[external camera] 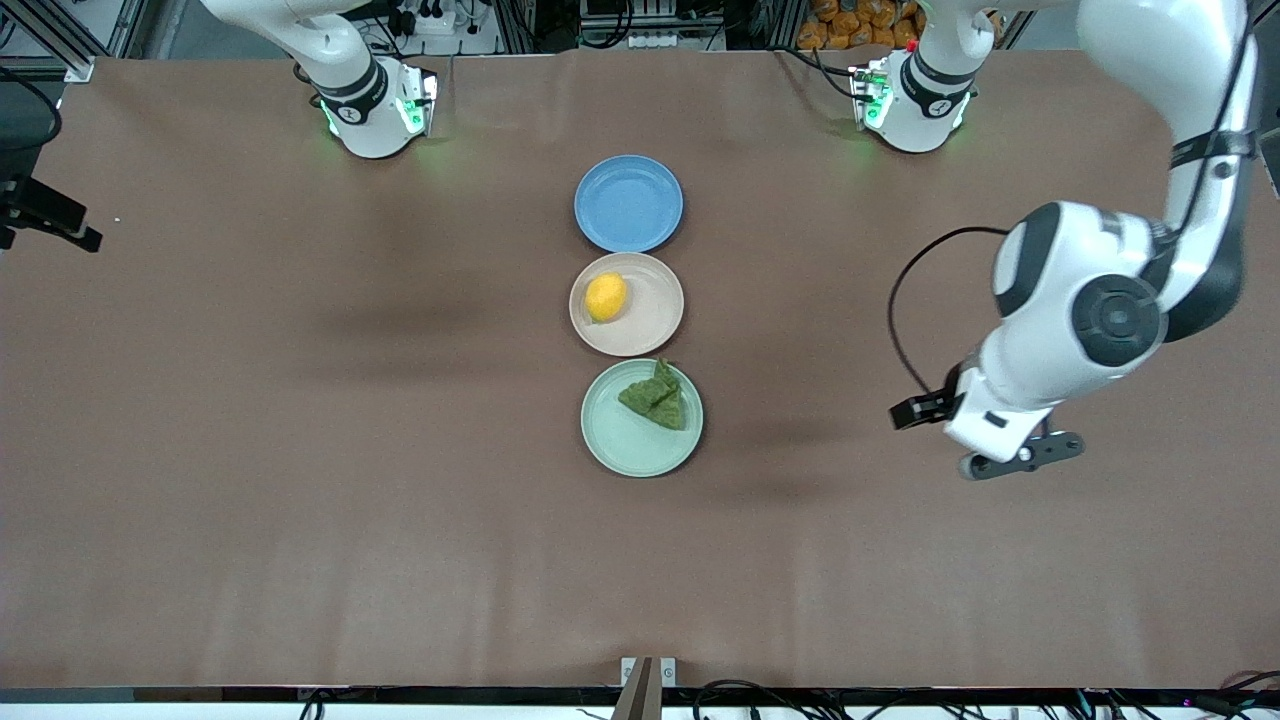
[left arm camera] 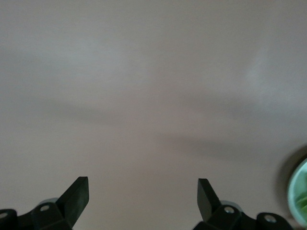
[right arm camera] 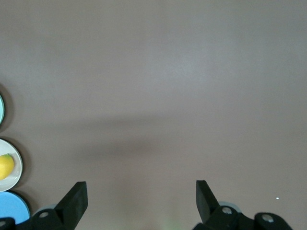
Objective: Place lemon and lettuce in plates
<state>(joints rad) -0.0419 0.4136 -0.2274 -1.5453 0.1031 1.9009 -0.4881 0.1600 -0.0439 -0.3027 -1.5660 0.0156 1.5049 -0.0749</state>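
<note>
In the front view the task looks finished: the glossy oval lemon [external camera: 606,297] sits in the smooth beige-pink plate [external camera: 655,325], and the crinkly, ragged lettuce [external camera: 657,399] lies in the mint green plate [external camera: 620,445] nearer the camera; the blue plate [external camera: 628,203] holds nothing. The left gripper [external camera: 1020,460] hangs over bare brown table [external camera: 300,450]. In the left wrist view its 2 dark fingers [left arm camera: 76,194] spread wide, empty. In the right wrist view the right gripper [right arm camera: 141,199] gapes equally wide over bare table, waiting.
</note>
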